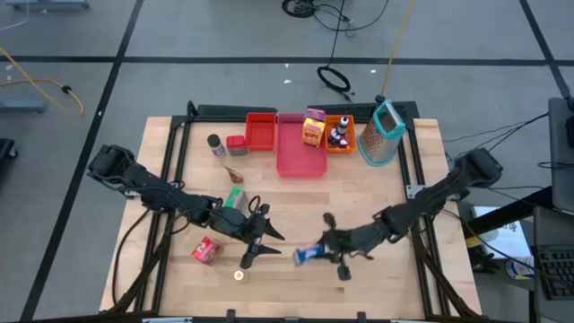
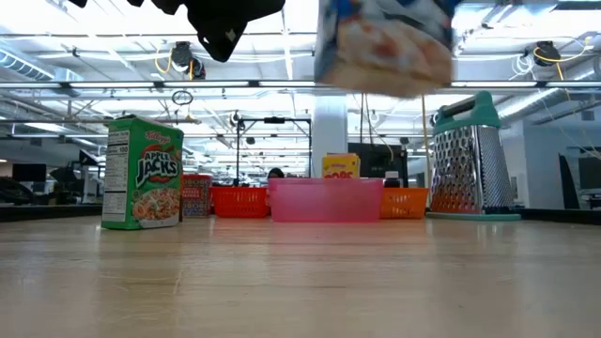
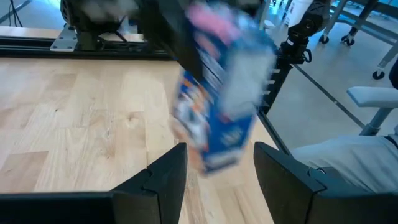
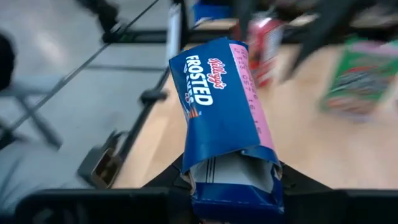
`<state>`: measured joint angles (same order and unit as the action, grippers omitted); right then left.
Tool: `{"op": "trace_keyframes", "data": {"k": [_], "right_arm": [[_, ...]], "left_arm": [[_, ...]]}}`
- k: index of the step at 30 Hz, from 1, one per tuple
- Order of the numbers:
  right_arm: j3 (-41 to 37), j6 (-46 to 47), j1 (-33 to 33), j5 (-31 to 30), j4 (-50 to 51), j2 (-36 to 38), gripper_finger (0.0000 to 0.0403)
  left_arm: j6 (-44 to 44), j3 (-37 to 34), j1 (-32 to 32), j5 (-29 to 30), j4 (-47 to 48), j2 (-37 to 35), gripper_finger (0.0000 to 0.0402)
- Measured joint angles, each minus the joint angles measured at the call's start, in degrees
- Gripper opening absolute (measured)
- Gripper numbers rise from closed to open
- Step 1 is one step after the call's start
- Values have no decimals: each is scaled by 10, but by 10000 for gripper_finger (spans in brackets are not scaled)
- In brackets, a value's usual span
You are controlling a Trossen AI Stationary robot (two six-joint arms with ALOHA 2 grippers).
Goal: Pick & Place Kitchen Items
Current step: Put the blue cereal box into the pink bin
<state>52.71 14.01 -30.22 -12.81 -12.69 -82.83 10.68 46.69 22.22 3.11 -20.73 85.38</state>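
A blue Frosted cereal box (image 4: 221, 106) hangs above the table's near middle with my right gripper (image 1: 323, 253) shut on it. It shows blurred at the top of the low view (image 2: 385, 42). My left gripper (image 3: 217, 180) stands open just left of the box (image 3: 217, 106), its fingers pointing at it without touching. A green Apple Jacks box (image 2: 143, 172) stands upright on its base behind the left gripper. A small red box (image 1: 206, 250) lies at the near left. A yellow box (image 1: 313, 127) sits in the pink tray (image 1: 300, 161). My right gripper pinches the blue box's opened end (image 4: 233, 177) between its two fingers, one on each narrow side. The fingers come nearly level from the table's right, and the box runs on lengthwise beyond them. The box is lifted clear of the table (image 2: 385, 42).
Red (image 1: 261, 130), pink and orange (image 1: 339, 142) trays line the far edge, with little bottles (image 1: 338, 135) in the orange one. A metal grater (image 1: 384, 133) stands at the far right. A dark-capped shaker (image 1: 216, 144) stands left of the trays. A tiny yellow piece (image 1: 239, 274) lies at the near edge.
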Motion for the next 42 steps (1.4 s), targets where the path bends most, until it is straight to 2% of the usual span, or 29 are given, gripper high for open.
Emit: {"op": "trace_keyframes", "data": {"k": [7,11,25,34,42], "right_arm": [[0,-40,29,-69,57,104,79],[0,-62,65,-70,57,130,76],[0,-79,242,-64,88,131,76],[0,-107,352,10,103,113,79],[0,-151,425,20,108,84,82]], "left_arm": [[0,0,0,0,0,0,186],[0,0,0,0,0,0,186],[1,0,0,0,0,0,186],[0,0,0,0,-1,0,186],[-4,0,-7,0,-2,0,186]]}}
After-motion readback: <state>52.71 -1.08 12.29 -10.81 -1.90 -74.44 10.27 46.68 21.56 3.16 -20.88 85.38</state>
